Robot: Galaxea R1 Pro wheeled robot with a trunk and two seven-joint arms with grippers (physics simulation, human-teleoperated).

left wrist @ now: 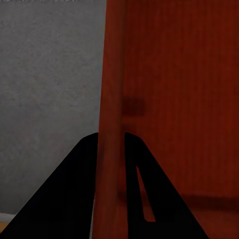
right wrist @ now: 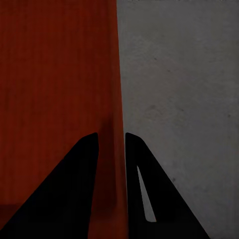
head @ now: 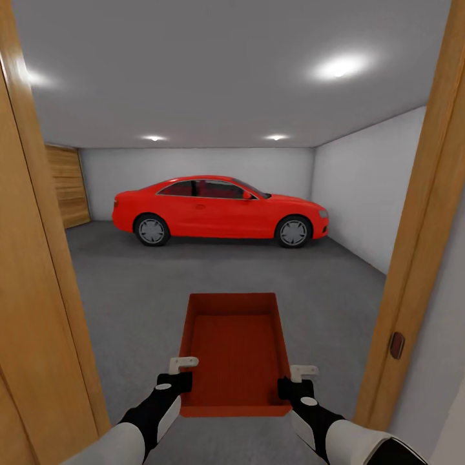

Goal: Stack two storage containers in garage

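Left gripper (head: 183, 373) pinches the left wall of the storage container (head: 236, 345), right gripper (head: 296, 380) its right wall, carrying it above the floor (head: 142, 284). Wooden door frame (head: 39, 271) crops both sides; red car (head: 219, 210) stands well ahead, its far side hidden.

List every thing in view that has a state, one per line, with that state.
Storage container: upright, empty, carried above the floor in the doorway.
Left gripper: shut on the container's left wall.
Right gripper: shut on its right wall.
Red car: parked, doors closed.
Ceiling lights: on.
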